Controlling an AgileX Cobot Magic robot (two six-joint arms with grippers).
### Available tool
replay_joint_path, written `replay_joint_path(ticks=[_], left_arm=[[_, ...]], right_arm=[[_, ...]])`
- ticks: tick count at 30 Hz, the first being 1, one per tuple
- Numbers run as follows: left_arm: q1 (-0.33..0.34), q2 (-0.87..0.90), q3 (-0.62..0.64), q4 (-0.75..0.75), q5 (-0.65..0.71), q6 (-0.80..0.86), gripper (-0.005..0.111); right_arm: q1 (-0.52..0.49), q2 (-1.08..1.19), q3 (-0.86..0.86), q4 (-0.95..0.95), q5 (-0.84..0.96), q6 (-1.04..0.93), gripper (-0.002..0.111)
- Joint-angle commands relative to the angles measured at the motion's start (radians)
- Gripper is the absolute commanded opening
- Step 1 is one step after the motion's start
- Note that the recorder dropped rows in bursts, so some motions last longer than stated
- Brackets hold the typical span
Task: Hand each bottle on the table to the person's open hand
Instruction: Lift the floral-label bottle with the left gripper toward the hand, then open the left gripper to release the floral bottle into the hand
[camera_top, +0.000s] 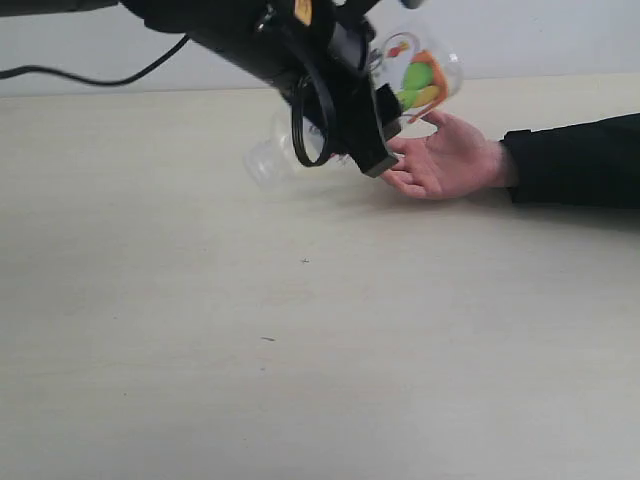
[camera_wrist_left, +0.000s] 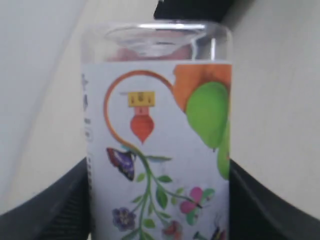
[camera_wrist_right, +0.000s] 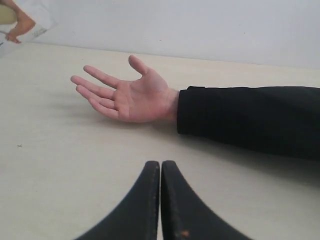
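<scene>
My left gripper (camera_top: 383, 128) is shut on the white floral bottle (camera_top: 420, 75) and holds it tilted in the air just above the fingers of the person's open hand (camera_top: 450, 160). The hand rests palm up on the table (camera_top: 300, 350), on an arm in a black sleeve. In the left wrist view the bottle (camera_wrist_left: 155, 140) fills the frame, with a black finger pressed on each side of it. My right gripper (camera_wrist_right: 160, 166) hovers well above the table, shut and holding nothing, pointing toward the hand (camera_wrist_right: 131, 97). A corner of the bottle's label (camera_wrist_right: 20, 20) shows there.
A clear rounded shape (camera_top: 268, 155) shows behind my left arm; I cannot tell whether it is another bottle. The black sleeve (camera_top: 580, 160) lies across the table's right side. A pale wall runs along the table's far edge. No other bottles are in view.
</scene>
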Motion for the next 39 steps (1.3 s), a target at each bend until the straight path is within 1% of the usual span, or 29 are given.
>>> replay_joint_path(ticks=[1, 2, 3, 4, 5, 6, 8, 10, 12, 13, 15, 17, 20, 23, 26, 28, 29, 35, 39], left_arm=[[-0.081, 0.020, -0.054, 0.157, -0.058, 0.528, 0.001], [-0.091, 0.028, -0.057, 0.230, -0.058, 0.552, 0.001], [-0.107, 0.056, -0.058, 0.434, -0.065, 0.559, 0.001], [-0.112, 0.070, -0.058, 0.503, -0.067, 0.559, 0.001], [-0.112, 0.097, -0.058, 0.638, -0.089, 0.562, 0.000], [-0.112, 0.116, -0.058, 0.708, -0.112, 0.578, 0.000], [-0.112, 0.151, -0.058, 0.748, -0.169, 0.633, 0.000], [-0.112, 0.190, -0.076, 0.737, -0.206, 0.733, 0.000], [-0.112, 0.243, -0.130, 0.691, -0.194, 0.797, 0.000], [-0.112, 0.266, -0.165, 0.674, -0.169, 0.840, 0.000], [-0.112, 0.317, -0.247, 0.594, -0.087, 0.948, 0.000], [-0.112, 0.365, -0.333, 0.474, 0.007, 1.071, 0.000], [-0.110, 0.433, -0.459, 0.310, 0.110, 1.191, 0.000], [-0.110, 0.509, -0.573, 0.234, 0.167, 1.259, 0.000], [-0.106, 0.573, -0.664, 0.170, 0.242, 1.276, 0.000], [-0.089, 0.597, -0.686, 0.071, 0.242, 1.291, 0.000], [-0.082, 0.605, -0.695, 0.049, 0.242, 1.311, 0.000], [-0.060, 0.625, -0.694, 0.083, 0.234, 1.355, 0.000], [-0.064, 0.636, -0.694, 0.216, 0.206, 1.372, 0.000]], right_arm=[[0.000, -0.009, 0.005, -0.006, -0.017, 0.003, 0.001], [0.000, -0.009, 0.005, -0.006, -0.017, 0.003, 0.001], [0.000, -0.009, 0.005, -0.006, -0.017, 0.003, 0.001], [0.000, -0.009, 0.005, -0.006, -0.017, 0.003, 0.001], [0.000, -0.009, 0.005, -0.006, -0.017, 0.003, 0.001], [0.000, -0.009, 0.005, -0.006, -0.017, 0.003, 0.001], [0.000, -0.009, 0.005, -0.006, -0.017, 0.003, 0.001], [0.000, -0.009, 0.005, -0.006, -0.017, 0.003, 0.001], [0.000, -0.009, 0.005, -0.006, -0.017, 0.003, 0.001], [0.000, -0.009, 0.005, -0.006, -0.017, 0.003, 0.001], [0.000, -0.009, 0.005, -0.006, -0.017, 0.003, 0.001], [0.000, -0.009, 0.005, -0.006, -0.017, 0.003, 0.001], [0.000, -0.009, 0.005, -0.010, -0.017, 0.003, 0.001], [0.000, -0.009, 0.005, -0.010, -0.017, 0.003, 0.001], [0.000, -0.009, 0.005, -0.010, -0.017, 0.003, 0.001], [0.000, -0.009, 0.005, -0.010, -0.017, 0.003, 0.001], [0.000, -0.009, 0.005, -0.010, -0.017, 0.003, 0.001], [0.000, -0.009, 0.005, -0.010, -0.017, 0.003, 0.001], [0.000, -0.009, 0.005, -0.010, -0.017, 0.003, 0.001]])
